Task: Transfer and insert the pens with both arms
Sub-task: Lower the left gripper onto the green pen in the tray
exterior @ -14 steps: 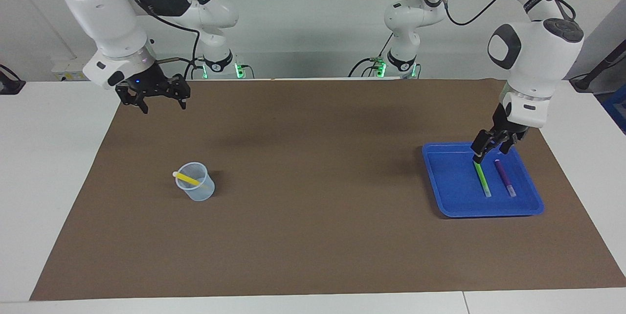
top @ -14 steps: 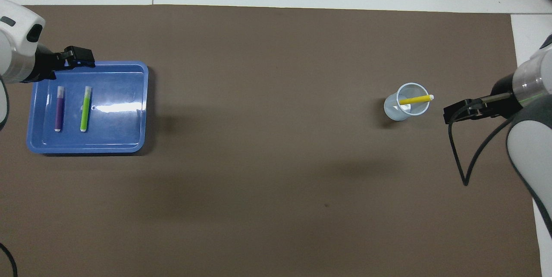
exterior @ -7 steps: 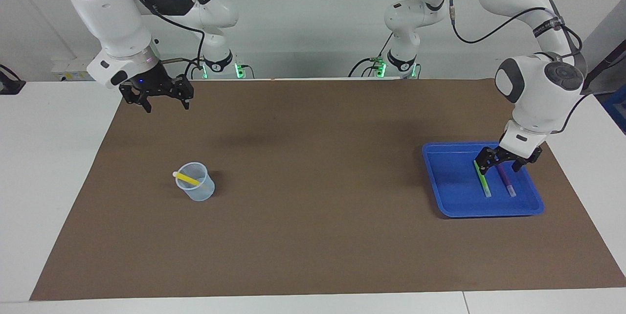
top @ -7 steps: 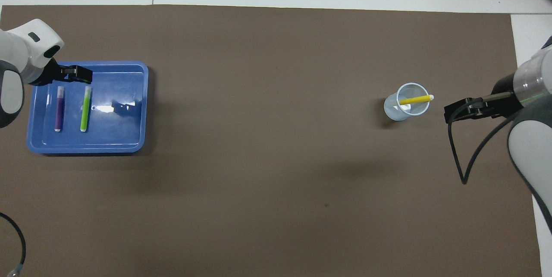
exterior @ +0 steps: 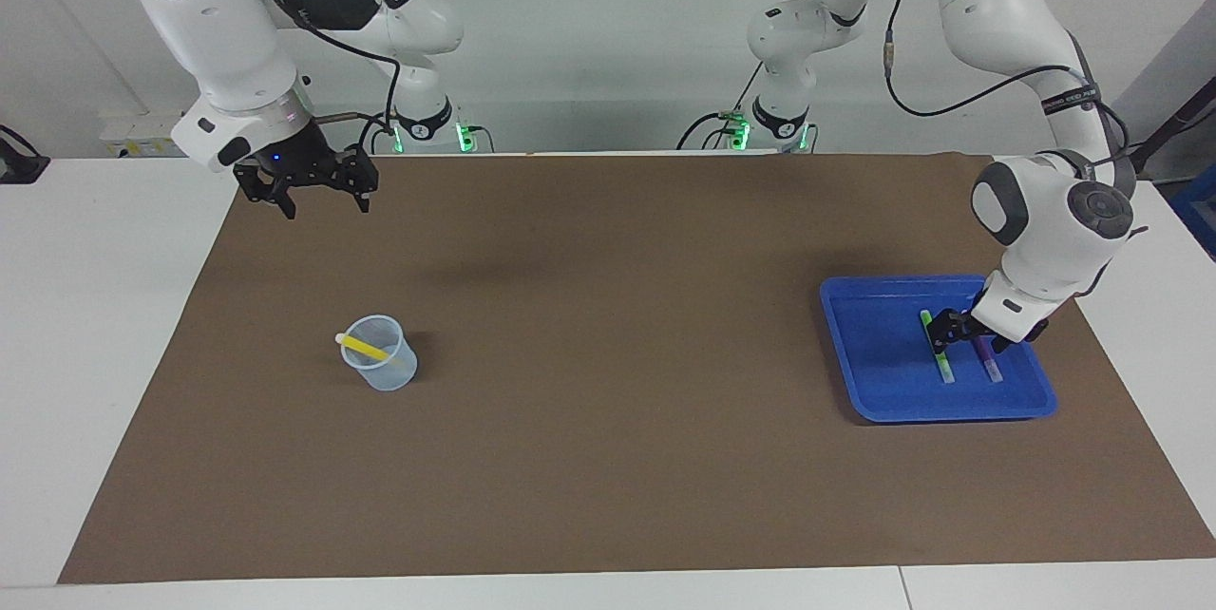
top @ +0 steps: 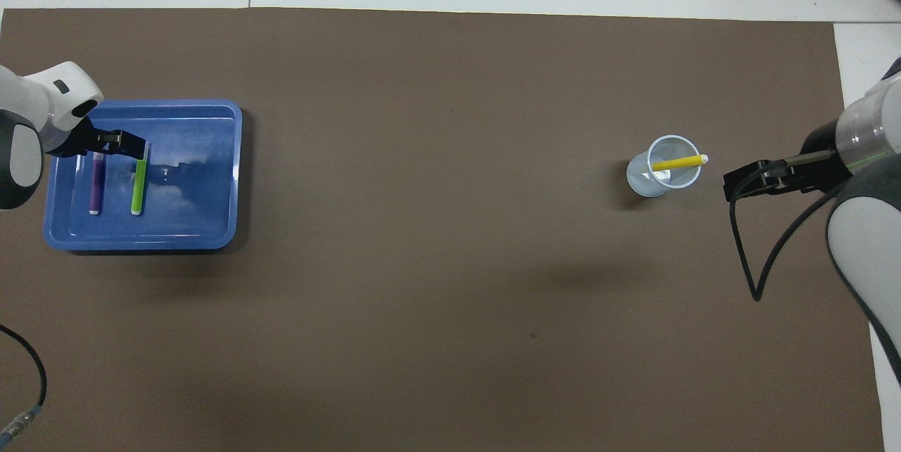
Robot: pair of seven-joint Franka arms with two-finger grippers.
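Two pens, a green pen (exterior: 937,350) and a purple pen (exterior: 985,358), lie side by side in the blue tray (exterior: 874,372) at the frame's right. The left gripper (exterior: 953,333) is low over them; its fingers are wide open. The yellow pen (exterior: 364,346) leans in the clear cup (exterior: 382,367), centre-left. The right gripper (exterior: 316,184) waits upper left, fingers spread wide.

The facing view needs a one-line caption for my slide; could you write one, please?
Left gripper low in the blue tray at the green pen, beside the purple pen; yellow pen in the cup; right gripper waits.
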